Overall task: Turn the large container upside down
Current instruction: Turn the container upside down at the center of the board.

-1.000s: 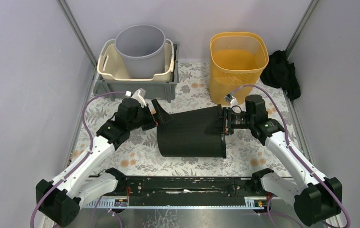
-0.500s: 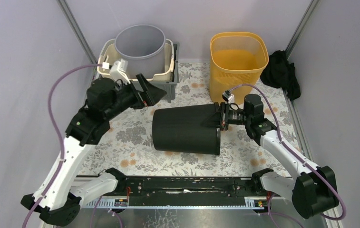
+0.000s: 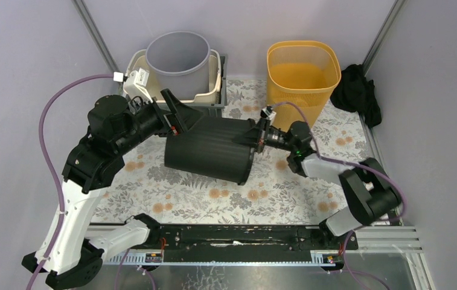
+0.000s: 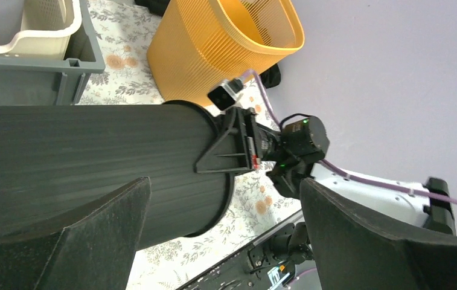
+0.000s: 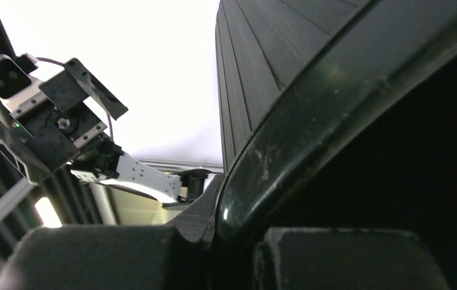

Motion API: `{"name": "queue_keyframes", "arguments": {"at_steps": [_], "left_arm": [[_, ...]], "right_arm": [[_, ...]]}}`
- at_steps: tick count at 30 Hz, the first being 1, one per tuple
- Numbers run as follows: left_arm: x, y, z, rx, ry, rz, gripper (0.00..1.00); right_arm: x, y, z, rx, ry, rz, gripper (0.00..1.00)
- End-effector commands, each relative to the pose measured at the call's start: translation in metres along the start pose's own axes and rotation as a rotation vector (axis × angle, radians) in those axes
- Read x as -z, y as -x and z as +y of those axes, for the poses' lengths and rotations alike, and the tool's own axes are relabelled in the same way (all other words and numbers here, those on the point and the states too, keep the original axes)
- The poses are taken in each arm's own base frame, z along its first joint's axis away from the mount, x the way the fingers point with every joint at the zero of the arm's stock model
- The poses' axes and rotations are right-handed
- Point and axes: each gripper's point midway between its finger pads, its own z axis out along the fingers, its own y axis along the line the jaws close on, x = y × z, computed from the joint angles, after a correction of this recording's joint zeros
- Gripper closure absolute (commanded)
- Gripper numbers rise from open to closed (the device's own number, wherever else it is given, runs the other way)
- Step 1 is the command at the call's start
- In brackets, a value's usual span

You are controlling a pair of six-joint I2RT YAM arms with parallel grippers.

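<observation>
- Now the large black ribbed plastic container [image 3: 207, 151] lies on its side on the flowered table cover [image 3: 183, 193], mouth toward the right.
- Right gripper [image 3: 257, 138] pinches its rim; left gripper [image 3: 185, 116] gapes wide above its closed end.
- Just behind this end stands a grey plastic crate [image 3: 141, 112] holding a cream basket [image 3: 134, 84] and a grey round bucket [image 3: 177, 60].
- An orange mesh bin [image 3: 301, 84] stands behind the right gripper.

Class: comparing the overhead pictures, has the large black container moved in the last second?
Yes. The black container has shifted left and back, toward the grey crate.
</observation>
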Motion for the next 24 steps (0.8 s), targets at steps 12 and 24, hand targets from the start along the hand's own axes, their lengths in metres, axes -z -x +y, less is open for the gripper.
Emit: {"name": "queue_keyframes", "arguments": {"at_steps": [12, 24], "left_arm": [[0.024, -0.001, -0.010, -0.015, -0.032, 0.002, 0.00], [0.018, -0.003, -0.007, -0.014, -0.019, 0.013, 0.00]], "right_arm": [[-0.110, -0.003, 0.066, 0.094, 0.503, 0.020, 1.00], [-0.186, -0.023, 0.051, 0.042, 0.594, 0.065, 1.00]]}}
